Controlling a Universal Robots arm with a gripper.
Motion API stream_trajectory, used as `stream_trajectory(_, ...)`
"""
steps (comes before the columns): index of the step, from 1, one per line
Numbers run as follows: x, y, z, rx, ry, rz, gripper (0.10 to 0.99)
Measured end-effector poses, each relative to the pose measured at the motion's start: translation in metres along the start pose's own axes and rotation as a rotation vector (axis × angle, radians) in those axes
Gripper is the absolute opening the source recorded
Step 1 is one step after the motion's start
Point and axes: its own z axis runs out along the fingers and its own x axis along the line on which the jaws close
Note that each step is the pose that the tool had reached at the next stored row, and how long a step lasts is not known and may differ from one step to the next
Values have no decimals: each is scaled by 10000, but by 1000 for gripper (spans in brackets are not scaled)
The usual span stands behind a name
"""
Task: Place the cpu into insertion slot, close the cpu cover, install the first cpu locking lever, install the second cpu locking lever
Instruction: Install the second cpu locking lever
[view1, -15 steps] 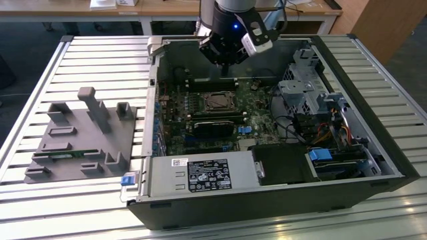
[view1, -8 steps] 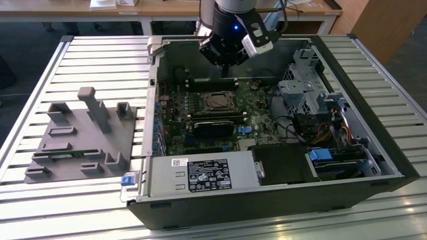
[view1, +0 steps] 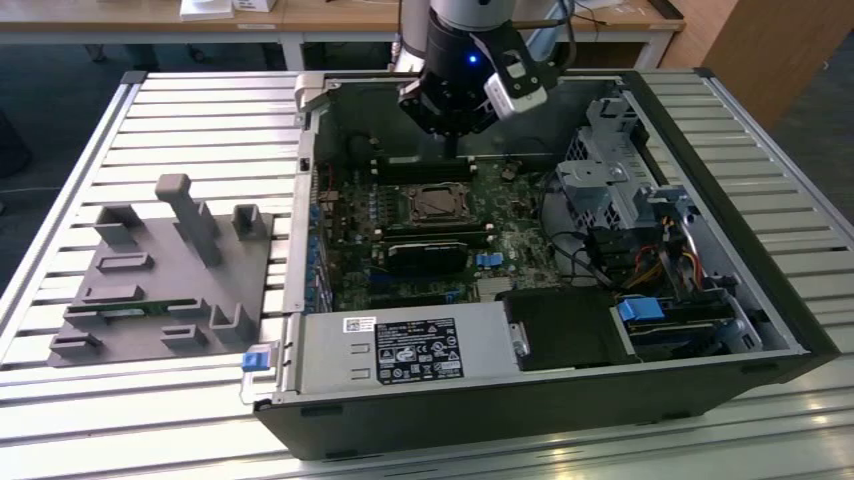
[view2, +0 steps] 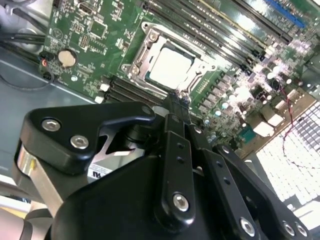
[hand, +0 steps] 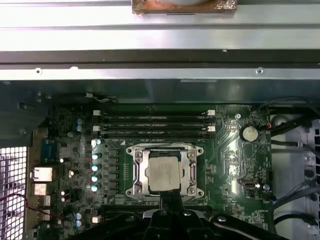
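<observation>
On the slatted metal tabletop (view1: 160, 110), toward the exterior view's left, sits a grey plastic fixture tray (view1: 160, 280) with upright posts and shallow pockets. To its right an open black desktop computer case (view1: 561, 400) lies on its side, with more of the tabletop beyond it on the exterior view's right. A silver power supply box (view1: 400, 350) with a black label fills the case's near edge, and a metal drive cage with blue tabs (view1: 641, 230) lines the case's side on the exterior view's right.

The green motherboard (view1: 400, 280) covers the case floor. Near its middle is the socket, where the small square cpu with a dull silver-grey top (hand: 163, 172) lies flat, seen in both wrist views (view2: 170, 67). The thin square metal cpu cover (hand: 142, 172) lies down around the cpu, framing its top. Long black memory slots (hand: 155, 125) run just beside the socket, toward the case's far wall.

The black end effector (view1: 454, 150) hangs from the arm over the far part of the motherboard, above the socket's edge. In the second wrist view its slim black fingers (view2: 175, 107) appear pressed together, tips just beside the cover's rim (view2: 135, 60), pinching nothing.
</observation>
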Motion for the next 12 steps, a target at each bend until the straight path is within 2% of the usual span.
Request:
stream_trajectory(5, -1, -37, 18, 0, -1, 1, 110)
stream_trajectory(9, -3, -114, 29, -1, -1, 0, 110)
stream_trajectory(12, -5, -121, 47, -1, 1, 1, 110)
